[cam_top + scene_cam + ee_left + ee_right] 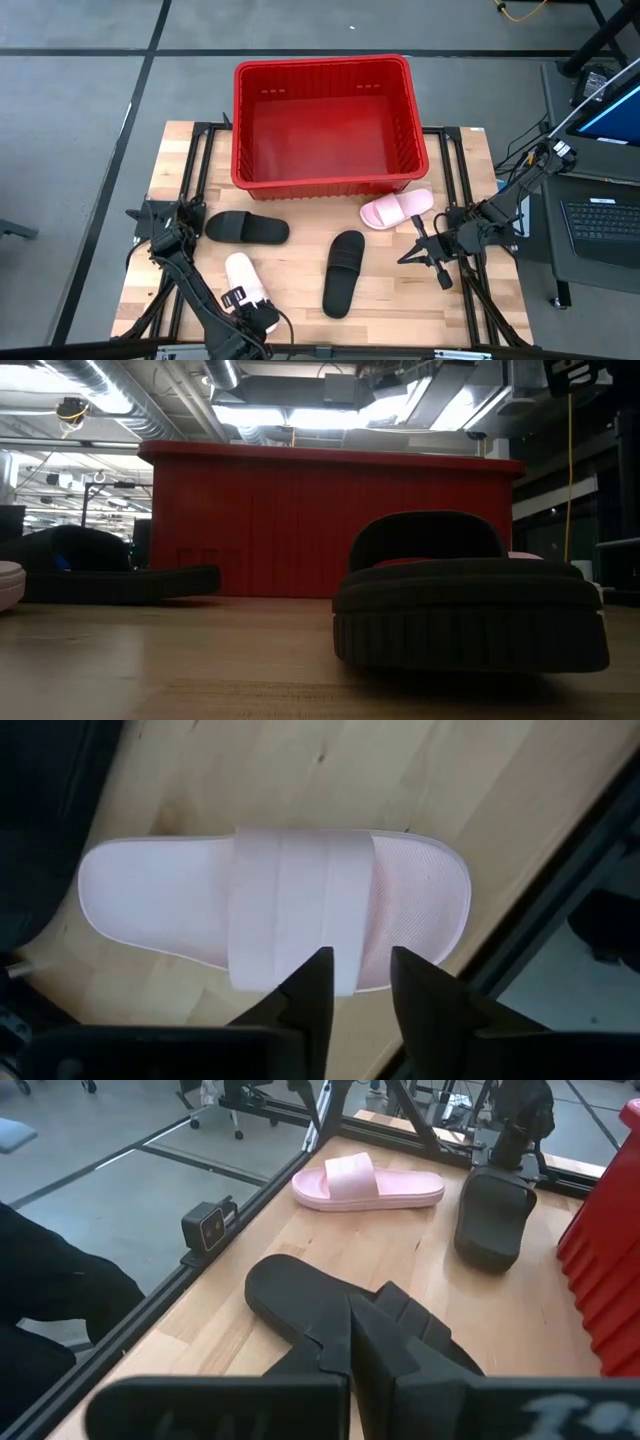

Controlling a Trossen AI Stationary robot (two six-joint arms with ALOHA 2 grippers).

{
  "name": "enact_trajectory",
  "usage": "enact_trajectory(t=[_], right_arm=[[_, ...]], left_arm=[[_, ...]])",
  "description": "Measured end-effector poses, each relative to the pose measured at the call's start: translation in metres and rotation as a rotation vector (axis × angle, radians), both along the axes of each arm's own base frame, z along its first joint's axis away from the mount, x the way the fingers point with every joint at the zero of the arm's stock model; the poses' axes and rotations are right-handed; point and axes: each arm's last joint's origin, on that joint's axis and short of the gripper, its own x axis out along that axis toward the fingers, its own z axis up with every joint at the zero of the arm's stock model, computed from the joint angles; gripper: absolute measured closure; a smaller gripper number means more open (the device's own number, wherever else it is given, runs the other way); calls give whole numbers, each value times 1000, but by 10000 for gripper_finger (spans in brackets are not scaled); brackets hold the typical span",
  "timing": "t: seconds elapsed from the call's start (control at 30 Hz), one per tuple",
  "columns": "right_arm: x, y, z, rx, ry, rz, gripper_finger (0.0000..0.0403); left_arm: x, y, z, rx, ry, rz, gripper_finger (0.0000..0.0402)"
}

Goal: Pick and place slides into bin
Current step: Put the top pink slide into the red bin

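Counter (190, 160): pale wood planks, dark frame rails at its edges.
Bin (325, 180): red ribbed plastic, thick rim, at 12 o'clock, holding nothing.
Slides: pink slide (243, 277) at 7; black slide (246, 228) at 9; black slide (343, 272) at centre; pink slide (396, 209) touching the bin's front.
Left claw (358, 982): narrowly parted over the smooth pink strap.
Right claw (350, 1330): pressed together, at 4.

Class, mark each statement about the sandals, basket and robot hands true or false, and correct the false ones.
1. The red basket is empty. True.
2. Three black sandals lie on the table. False: two black, two pink.
3. The left hand hovers over a pink sandal. True.
4. The right hand holds a pink sandal. False: it holds nothing; the other pink sandal lies beside the basket.
5. One black sandal rests inside the basket. False: on the table.
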Motion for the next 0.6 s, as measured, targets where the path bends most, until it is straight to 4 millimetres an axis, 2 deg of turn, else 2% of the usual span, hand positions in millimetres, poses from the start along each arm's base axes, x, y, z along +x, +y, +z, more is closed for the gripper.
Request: enact_trajectory(t=[0.2,0.33,0.6], right_arm=[[0,0,0,18,7,-8,398],[0,0,0,18,7,-7,398],[0,0,-1,-4,5,0,398]], left_arm=[[0,0,0,2,-2,-3,254],[-1,-1,0,11,13,-92,234],[0,-3,-20,56,11,-224,231]])
